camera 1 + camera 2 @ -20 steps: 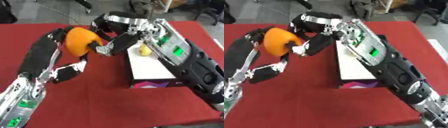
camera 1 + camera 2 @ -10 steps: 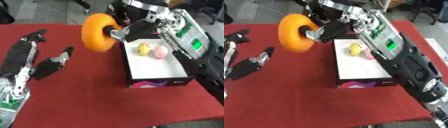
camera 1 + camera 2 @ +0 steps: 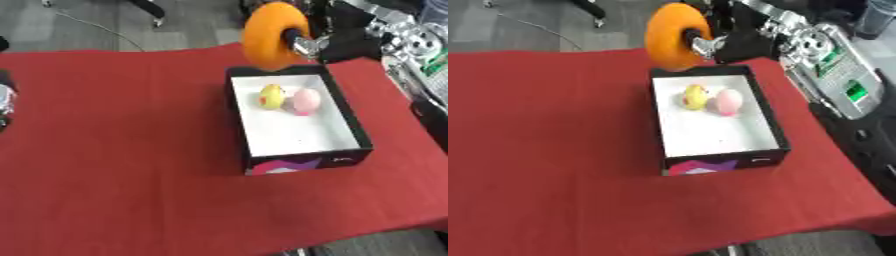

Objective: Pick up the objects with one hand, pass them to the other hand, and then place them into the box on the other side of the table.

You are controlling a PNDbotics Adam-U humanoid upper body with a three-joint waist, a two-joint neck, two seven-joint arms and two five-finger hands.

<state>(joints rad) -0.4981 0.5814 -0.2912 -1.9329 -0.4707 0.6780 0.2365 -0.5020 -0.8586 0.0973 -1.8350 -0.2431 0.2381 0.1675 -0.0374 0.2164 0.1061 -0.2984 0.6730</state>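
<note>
An orange ball-shaped object [image 3: 273,34] hangs in the air above the far rim of the box [image 3: 350,124], and in the left eye view you can see your right hand [image 3: 325,41] gripping it, a black-tipped silver finger pressed against its surface. The box, black-walled with a white floor and a purple-and-white patch on its near wall, sits on the red tablecloth [image 3: 122,150] toward the right side of the table. Two small things lie touching side by side in its far half: a yellow one [image 3: 272,96] on the left and a pink one [image 3: 305,100] on the right. At the far left edge a small part of your left hand [image 3: 5,100] shows; the rest of it is out of this view.

In the right eye view, the same ball [image 3: 674,36] overlaps the box's far-left corner from above, clear of the floor inside. Your right forearm [image 3: 824,65], silver with a green-lit panel, runs from the hand down the right edge of the picture. The near half of the box's white floor [image 3: 710,137] lies bare. The left hand shows nowhere here.
</note>
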